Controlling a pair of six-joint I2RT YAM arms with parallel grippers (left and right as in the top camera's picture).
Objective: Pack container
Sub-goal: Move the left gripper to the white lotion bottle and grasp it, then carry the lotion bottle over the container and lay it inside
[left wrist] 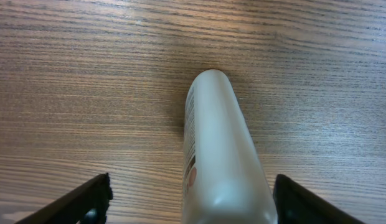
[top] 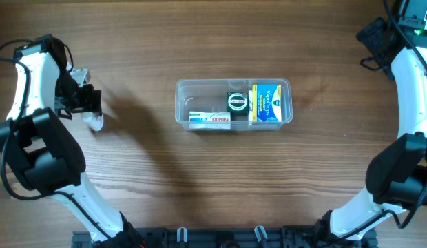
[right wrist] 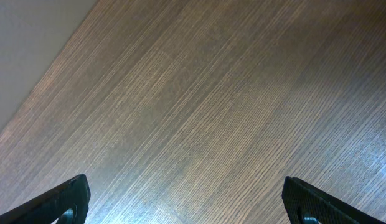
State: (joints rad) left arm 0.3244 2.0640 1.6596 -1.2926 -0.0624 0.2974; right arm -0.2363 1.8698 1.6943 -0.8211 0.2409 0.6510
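Two arms are seen at a wooden table (top: 213,186), one at each side. The container (top: 189,88) is set near the middle of the table, a little toward the far edge, with its long side running left to right. It is well apart from both grippers.

Three items are seen inside it. A blue and yellow box (top: 270,103) is placed at its right end. A round black item with a green and white top (top: 237,102) is set just beside that box, near the middle. A flat white pack with red and blue print (top: 210,120) is laid along the near wall in the left half. The print on the last two is too small to be read.

The left gripper (left wrist: 192,208) is held low at the table's left side. Its fingers (left wrist: 81,200) are spread wide apart. A white bottle (left wrist: 221,155) is standing on the wood between them, with its rounded end pointed away from the wrist camera. A gap of bare wood is seen on each side of the bottle, so no contact with the fingers is shown. Small print runs along the bottle's side and cannot be read.

The right gripper (right wrist: 190,205) is held at the far right corner, over bare wood near the table edge. Its fingers (right wrist: 62,202) are also spread wide, with nothing between them. A pale surface (right wrist: 25,37) is seen beyond the edge.
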